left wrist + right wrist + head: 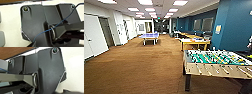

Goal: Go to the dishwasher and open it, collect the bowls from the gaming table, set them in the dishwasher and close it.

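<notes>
Gaming table (195,41) with yellow edge stands far ahead at the right by the blue wall (234,25), behind the foosball table (216,62); brown carpet (134,67) lies between. Both wrist views: dark robot plates over white; whether the fingers are open, I cannot tell.

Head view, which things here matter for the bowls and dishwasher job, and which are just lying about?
For the job: white-topped, yellow-edged table, probably the gaming table.
Just about: foosball table, blue ping-pong table, white door.
</notes>
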